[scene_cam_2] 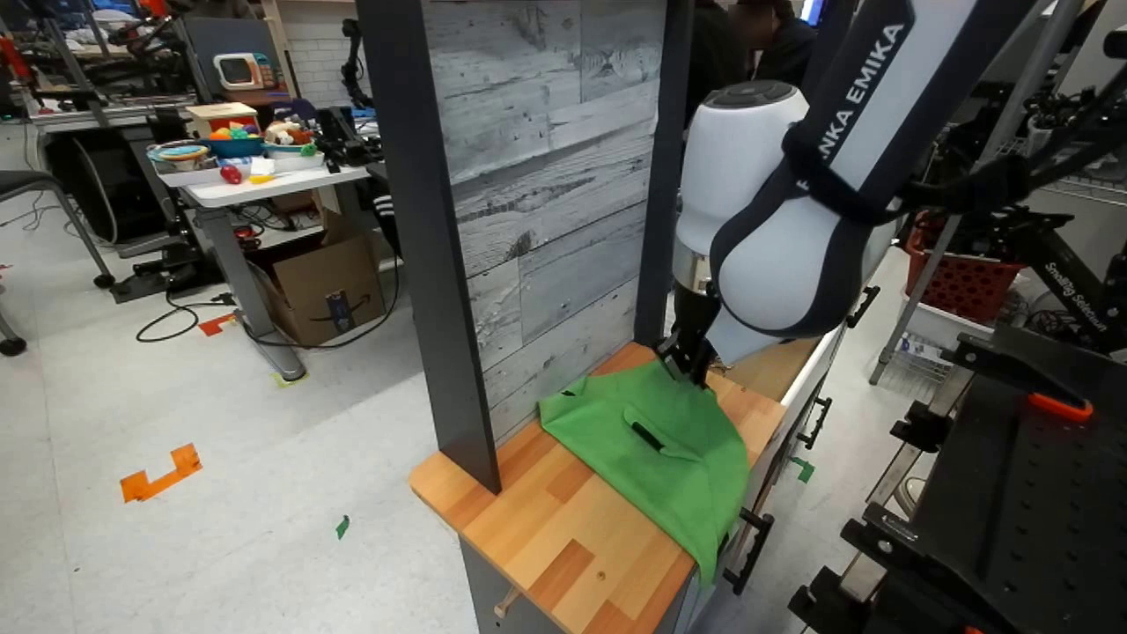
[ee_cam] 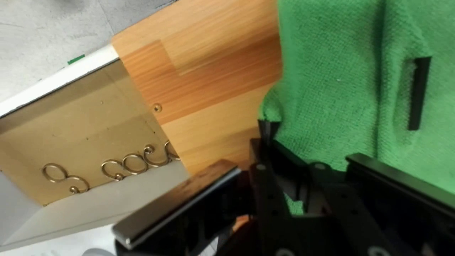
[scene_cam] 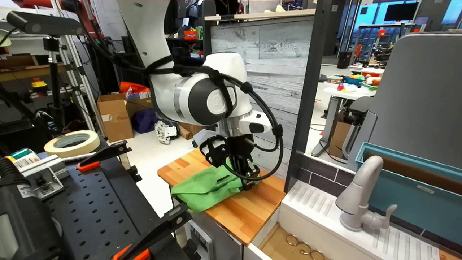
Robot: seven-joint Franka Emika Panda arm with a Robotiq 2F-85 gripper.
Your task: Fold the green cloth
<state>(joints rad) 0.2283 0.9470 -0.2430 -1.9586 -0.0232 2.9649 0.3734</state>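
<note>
Green cloth (scene_cam_2: 665, 471) lies on the table (scene_cam_2: 563, 528), one corner drooping past the edge. Gripper (ee_cam: 268, 128) pinches the cloth's rim; wrist view has nearly all fabric spreading right of the grip, so fold likely goes that way.

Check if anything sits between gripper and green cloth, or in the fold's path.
Nothing visible: the gripper is closed on an edge of the green cloth. A small black strip on the cloth, perhaps a label, looks unlikely to block folding.

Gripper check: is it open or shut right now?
The gripper is shut on the green cloth: in the wrist view its tips are together, with the edge bunched right at them.
</note>
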